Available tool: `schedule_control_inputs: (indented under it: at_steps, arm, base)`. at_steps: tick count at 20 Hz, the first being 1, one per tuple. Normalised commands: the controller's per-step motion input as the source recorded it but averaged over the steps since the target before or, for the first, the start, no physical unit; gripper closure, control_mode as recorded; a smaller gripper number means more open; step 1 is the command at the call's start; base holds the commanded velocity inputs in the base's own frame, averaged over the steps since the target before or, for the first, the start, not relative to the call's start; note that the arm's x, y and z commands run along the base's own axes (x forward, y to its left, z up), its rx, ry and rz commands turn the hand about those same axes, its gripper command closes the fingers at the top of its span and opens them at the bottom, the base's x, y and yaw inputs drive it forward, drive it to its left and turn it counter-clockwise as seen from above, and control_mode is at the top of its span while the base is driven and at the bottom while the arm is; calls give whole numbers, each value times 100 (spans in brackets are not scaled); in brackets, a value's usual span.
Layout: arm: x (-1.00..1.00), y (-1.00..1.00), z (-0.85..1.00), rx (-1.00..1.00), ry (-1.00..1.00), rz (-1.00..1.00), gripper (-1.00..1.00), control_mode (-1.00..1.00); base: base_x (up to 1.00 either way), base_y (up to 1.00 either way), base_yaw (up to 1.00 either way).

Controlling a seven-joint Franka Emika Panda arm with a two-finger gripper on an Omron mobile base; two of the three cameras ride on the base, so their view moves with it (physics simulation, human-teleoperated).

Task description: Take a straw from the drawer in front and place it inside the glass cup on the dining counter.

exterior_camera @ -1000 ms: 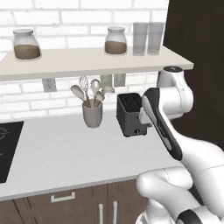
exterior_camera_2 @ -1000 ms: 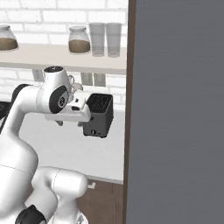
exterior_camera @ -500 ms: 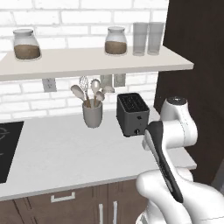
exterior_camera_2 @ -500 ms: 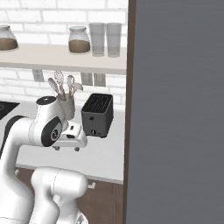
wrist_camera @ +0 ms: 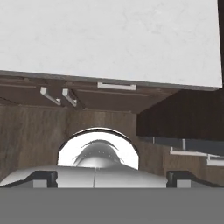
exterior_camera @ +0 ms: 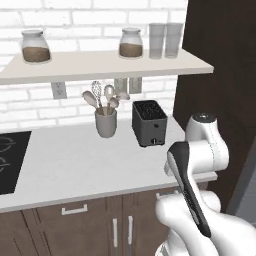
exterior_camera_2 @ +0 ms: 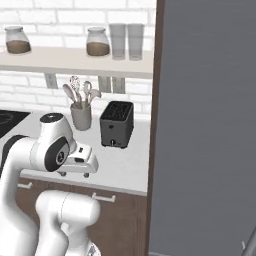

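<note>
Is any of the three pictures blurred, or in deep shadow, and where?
Left base view: sharp and evenly lit, with a soft shadow under the shelf. Right base view: the toaster is crisp, but a flat grey panel hides the right half. Hand view: the worktop is bright, the drawer beneath it is dim, and the gripper tips are dark.

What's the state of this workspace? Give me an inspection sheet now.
Surface: white worktop, cooktop at its left end.
Job's things: drawer shut, below the worktop edge.
Clutter: utensil crock and black toaster by the wall; two jars and two tall glasses on the shelf.
Grippers: gripper open, holding nothing, facing down at the floor in front of the cabinets.
Cables: nothing seen.
Surroundings: white brick wall, tall dark panel at right.
</note>
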Motion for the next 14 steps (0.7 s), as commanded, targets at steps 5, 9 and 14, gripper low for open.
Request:
schedule_control_inputs:
  at_steps: [5, 9, 14]
  arm:
    - [0, 0, 0, 0, 0, 0, -100, 100]
    - [0, 0, 0, 0, 0, 0, -100, 100]
    - [0, 0, 0, 0, 0, 0, -100, 100]
  base:
    - [-20, 61, -13]
    - [-17, 76, -26]
    - [-26, 72, -32]
